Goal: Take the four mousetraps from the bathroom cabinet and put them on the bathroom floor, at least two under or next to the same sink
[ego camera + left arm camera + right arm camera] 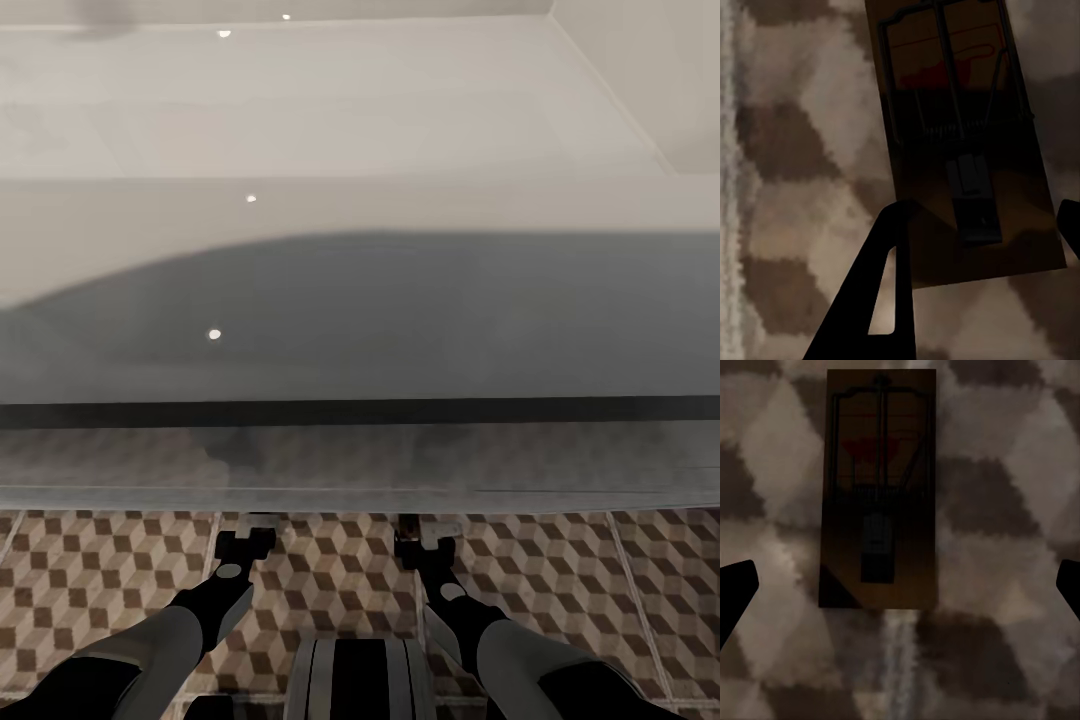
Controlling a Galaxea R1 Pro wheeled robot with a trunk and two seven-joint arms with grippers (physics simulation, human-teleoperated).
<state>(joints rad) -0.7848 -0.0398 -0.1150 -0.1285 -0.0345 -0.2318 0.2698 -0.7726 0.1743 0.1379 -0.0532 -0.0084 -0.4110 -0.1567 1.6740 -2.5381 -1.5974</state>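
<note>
Releasing two flat tan wooden mousetraps onto the cube-patterned brown, beige and white tiled bathroom floor [90, 570] beneath the long white wall-hung bathroom sink [360, 330]. The left gripper [975, 232] has its fingers spread, the near end of its mousetrap [960, 135] lying between them and touching one finger; the right gripper [900, 585] is spread wide, its mousetrap [879, 487] just ahead, apart from both fingers. Best practice, by judgement: withdraw each gripper straight back without dragging the board. The sink's front edge overhangs both grippers, so headroom is scant; open floor lies behind.
</note>
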